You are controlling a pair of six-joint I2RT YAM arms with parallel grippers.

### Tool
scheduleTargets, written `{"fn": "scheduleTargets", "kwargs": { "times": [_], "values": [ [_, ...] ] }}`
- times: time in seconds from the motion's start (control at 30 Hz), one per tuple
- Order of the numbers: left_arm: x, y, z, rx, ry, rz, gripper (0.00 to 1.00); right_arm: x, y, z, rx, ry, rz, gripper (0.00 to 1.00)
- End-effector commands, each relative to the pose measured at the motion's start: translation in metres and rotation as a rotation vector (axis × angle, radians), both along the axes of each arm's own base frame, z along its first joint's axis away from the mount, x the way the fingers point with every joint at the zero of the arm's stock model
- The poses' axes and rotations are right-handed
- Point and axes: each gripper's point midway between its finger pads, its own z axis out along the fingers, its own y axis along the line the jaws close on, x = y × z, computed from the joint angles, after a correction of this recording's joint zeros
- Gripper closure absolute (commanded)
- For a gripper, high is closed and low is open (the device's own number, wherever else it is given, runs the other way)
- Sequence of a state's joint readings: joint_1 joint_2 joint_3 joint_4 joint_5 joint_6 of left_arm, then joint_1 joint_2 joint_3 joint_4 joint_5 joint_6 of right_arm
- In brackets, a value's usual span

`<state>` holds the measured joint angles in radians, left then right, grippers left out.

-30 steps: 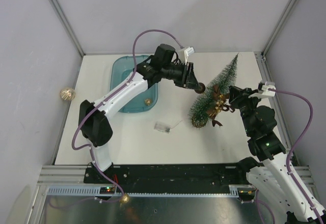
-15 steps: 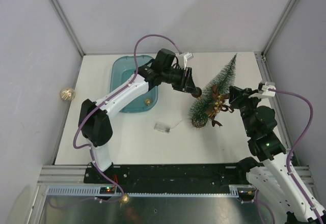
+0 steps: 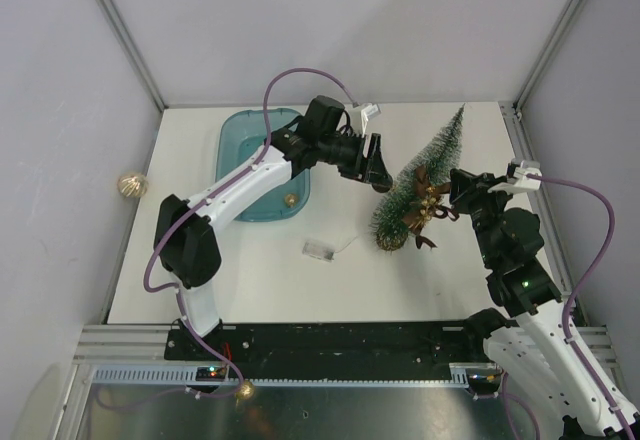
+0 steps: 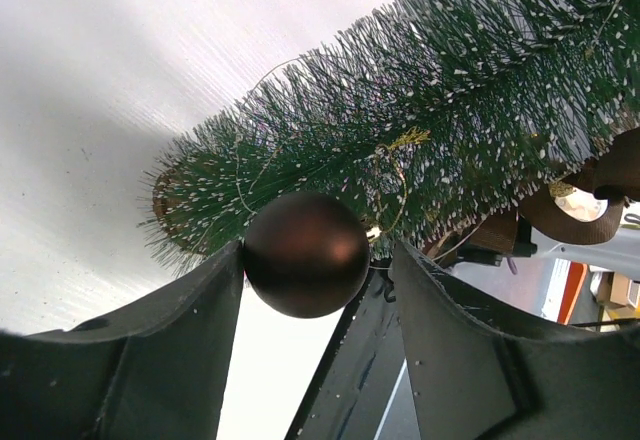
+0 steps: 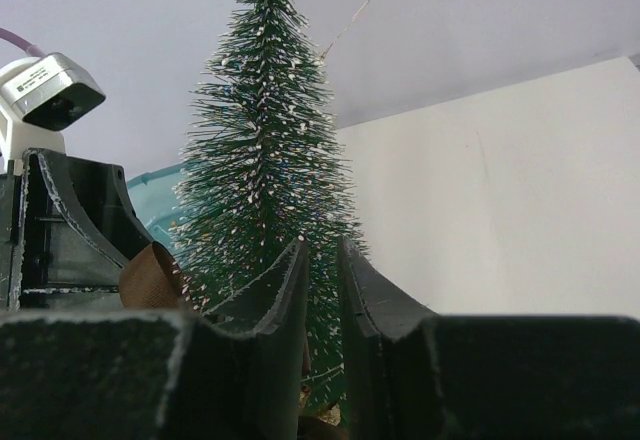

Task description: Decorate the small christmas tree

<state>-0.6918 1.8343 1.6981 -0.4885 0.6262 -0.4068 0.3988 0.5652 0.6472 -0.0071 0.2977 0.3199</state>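
Note:
The small christmas tree (image 3: 432, 160) stands tilted at the right of the table, with a brown ribbon bow and gold bells (image 3: 428, 200) on it. My left gripper (image 3: 379, 172) is open beside its lower bristles. In the left wrist view a dark brown ball (image 4: 305, 253) hangs against the tree (image 4: 450, 110), between the spread fingers of my left gripper (image 4: 318, 252). It touches the left finger and is apart from the right one. My right gripper (image 3: 453, 196) is at the tree's right side. In the right wrist view its fingers (image 5: 320, 250) are nearly closed on low bristles of the tree (image 5: 265, 140).
A blue tray (image 3: 235, 150) at the back left holds a gold ball (image 3: 290, 200). A small light battery box with a wire (image 3: 318, 248) lies left of the tree's base. Another gold ball (image 3: 130, 184) lies off the table at the left. Frame posts stand at the back corners.
My left gripper lowered the brown ball a little at the tree, then opened; the ball now rests against the bristles. The right arm has not moved.

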Motion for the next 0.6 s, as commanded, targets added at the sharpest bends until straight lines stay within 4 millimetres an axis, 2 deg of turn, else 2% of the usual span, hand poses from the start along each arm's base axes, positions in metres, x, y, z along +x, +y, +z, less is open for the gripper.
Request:
{"fn": "scheduleTargets", "kwargs": {
  "times": [0.0,0.13,0.27,0.47,0.5,0.53,0.57],
  "values": [
    [-0.014,0.001,0.031,-0.066,-0.048,-0.059,0.36,-0.001,-0.002,0.009,0.006,-0.036,-0.004,0.78],
    [-0.016,0.002,0.024,-0.057,-0.037,-0.069,0.35,-0.002,-0.002,0.011,0.006,-0.042,-0.004,0.78],
    [-0.011,0.007,0.017,-0.039,-0.045,-0.050,0.32,-0.003,-0.003,0.012,0.005,-0.046,-0.005,0.78],
    [0.006,0.020,0.024,-0.037,-0.080,0.002,0.23,-0.004,-0.003,0.013,0.003,-0.049,-0.006,0.78],
    [0.009,0.023,0.026,-0.038,-0.085,0.011,0.20,-0.004,-0.004,0.013,0.004,-0.049,-0.007,0.78],
    [0.011,0.025,0.028,-0.042,-0.088,0.018,0.10,-0.005,-0.004,0.013,0.004,-0.049,-0.008,0.78],
    [0.014,0.028,0.030,-0.044,-0.092,0.025,0.05,-0.005,-0.004,0.013,0.004,-0.048,-0.009,0.78]
  ]
}}
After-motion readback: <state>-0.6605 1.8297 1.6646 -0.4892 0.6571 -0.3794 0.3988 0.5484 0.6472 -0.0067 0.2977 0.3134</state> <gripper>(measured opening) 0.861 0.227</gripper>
